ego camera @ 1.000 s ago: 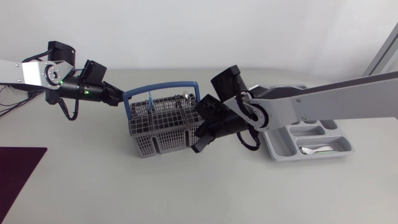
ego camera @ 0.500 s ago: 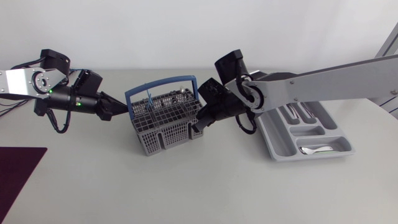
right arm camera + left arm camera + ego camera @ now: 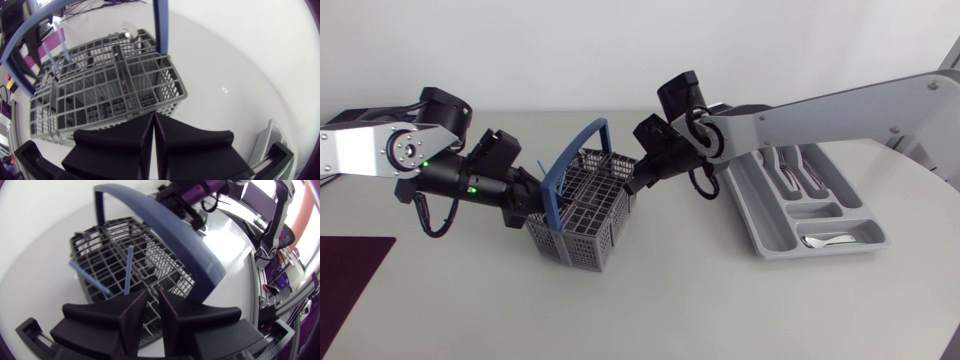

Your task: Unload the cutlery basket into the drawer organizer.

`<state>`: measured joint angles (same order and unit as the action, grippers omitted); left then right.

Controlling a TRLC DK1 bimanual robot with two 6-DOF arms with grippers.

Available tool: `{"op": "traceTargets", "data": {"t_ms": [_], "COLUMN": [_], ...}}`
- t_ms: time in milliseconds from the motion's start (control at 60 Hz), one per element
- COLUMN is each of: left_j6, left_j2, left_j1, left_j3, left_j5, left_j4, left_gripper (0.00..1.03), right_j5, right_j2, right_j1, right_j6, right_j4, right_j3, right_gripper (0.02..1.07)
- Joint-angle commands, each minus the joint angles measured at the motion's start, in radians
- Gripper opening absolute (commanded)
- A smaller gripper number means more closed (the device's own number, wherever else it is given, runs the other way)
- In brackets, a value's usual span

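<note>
Pale grey surface (image 3: pixel 650 310), white wall behind. Cutlery basket (image 3: pixel 582 210), grey with a blue handle, sits left of centre, turned at an angle. Left gripper (image 3: pixel 528 203) is at its left rim, fingers nearly together with nothing between them. Right gripper (image 3: pixel 636 187) is at the far-right rim, fingers pressed together, tips touching it. Drawer organizer (image 3: pixel 770 235) is at right, with a spoon (image 3: pixel 828 241) in its near compartment.

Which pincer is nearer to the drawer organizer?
Right. The right pincer sits at the cutlery basket's side facing the drawer organizer; the left pincer is at the basket's opposite side, farther away.
</note>
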<state>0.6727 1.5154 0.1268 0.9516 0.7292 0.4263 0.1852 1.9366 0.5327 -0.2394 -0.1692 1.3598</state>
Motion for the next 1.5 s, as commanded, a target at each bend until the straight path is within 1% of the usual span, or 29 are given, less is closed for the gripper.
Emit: {"op": "traceTargets", "data": {"t_ms": [0, 50, 117, 167, 233, 350, 433, 517, 650, 917, 1117, 1383, 1433, 1483], "left_j6": [-0.028, -0.036, -0.041, -0.041, -0.028, 0.057, 0.12, 0.183, 0.249, 0.294, 0.303, 0.298, 0.292, 0.265], "left_j2": [-0.04, -0.058, -0.09, -0.112, -0.123, -0.112, -0.089, -0.054, -0.023, -0.014, -0.009, -0.008, -0.001, 0.003], "left_j1": [0.068, 0.088, 0.083, 0.045, -0.027, -0.138, -0.19, -0.216, -0.213, -0.177, -0.105, -0.038, -0.013, 0.028], "left_j3": [-0.027, -0.03, -0.028, -0.019, -0.001, 0.035, 0.047, 0.05, 0.038, -0.014, -0.059, -0.079, -0.077, -0.074], "left_j5": [0.021, 0.012, 0.001, 0.001, 0.001, 0.004, 0.006, 0.006, 0.001, -0.039, -0.068, -0.102, -0.106, -0.114], "left_j4": [0.014, 0.014, 0.014, 0.017, 0.038, 0.111, 0.149, 0.186, 0.23, 0.232, 0.23, 0.229, 0.227, 0.215], "left_gripper": [0.25, 0.25, 0.25, 0.25, 0.25, 0.25, 0.25, 0.25, 0.25, 0.25, 0.25, 0.25, 0.25, 0.25], "right_j5": [-0.01, -0.012, -0.012, -0.012, -0.006, 0.019, 0.022, 0.022, 0.016, -0.013, -0.013, -0.023, -0.024, -0.03], "right_j2": [0.055, 0.059, 0.041, 0.012, -0.03, -0.105, -0.137, -0.148, -0.126, -0.01, 0.041, 0.107, 0.125, 0.148], "right_j1": [0.003, 0.001, -0.01, -0.025, -0.045, -0.065, -0.062, -0.043, -0.011, 0.013, 0.024, 0.049, 0.053, 0.056], "right_j6": [-0.008, -0.009, -0.011, -0.015, -0.026, -0.031, -0.026, -0.023, -0.012, -0.005, -0.003, 0.006, 0.006, 0.006], "right_j4": [-0.018, -0.027, -0.038, -0.038, -0.038, -0.038, -0.038, -0.036, -0.039, -0.081, -0.095, -0.125, -0.135, -0.141], "right_j3": [0.062, 0.078, 0.073, 0.05, 0.009, -0.073, -0.116, -0.137, -0.122, -0.008, 0.065, 0.173, 0.203, 0.242], "right_gripper": [0.08, 0.08, 0.08, 0.08, 0.08, 0.08, 0.08, 0.08, 0.08, 0.08, 0.08, 0.08, 0.08, 0.08]}}
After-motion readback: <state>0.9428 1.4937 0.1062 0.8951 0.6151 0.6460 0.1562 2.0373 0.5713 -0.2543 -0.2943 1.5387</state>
